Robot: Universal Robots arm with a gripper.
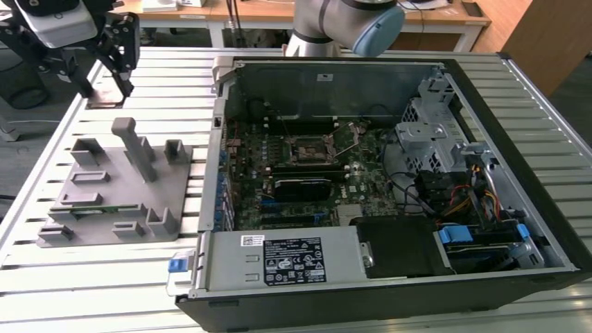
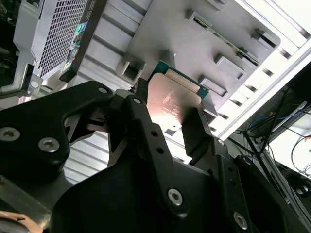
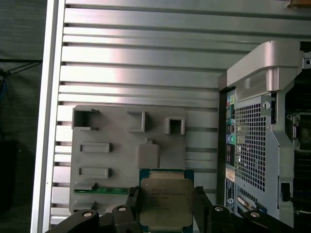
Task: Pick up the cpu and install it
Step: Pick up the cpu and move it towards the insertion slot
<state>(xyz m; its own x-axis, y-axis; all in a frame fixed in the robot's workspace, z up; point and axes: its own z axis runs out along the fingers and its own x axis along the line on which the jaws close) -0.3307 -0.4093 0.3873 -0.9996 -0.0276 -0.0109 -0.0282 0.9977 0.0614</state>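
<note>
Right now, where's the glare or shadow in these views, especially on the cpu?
In the second wrist view the cpu carries a pinkish-white sheen and the table blows out; in the first wrist view the cpu is evenly lit, with a bright band across the table; in the exterior view the computer case looks dim inside.

Exterior view high over case (image 1: 333, 87); both wrist views close on fixture (image 3: 119, 160) (image 2: 165, 29).

One cpu (image 3: 165, 199), one computer case (image 1: 333, 90), one tray (image 1: 120, 186)
</note>
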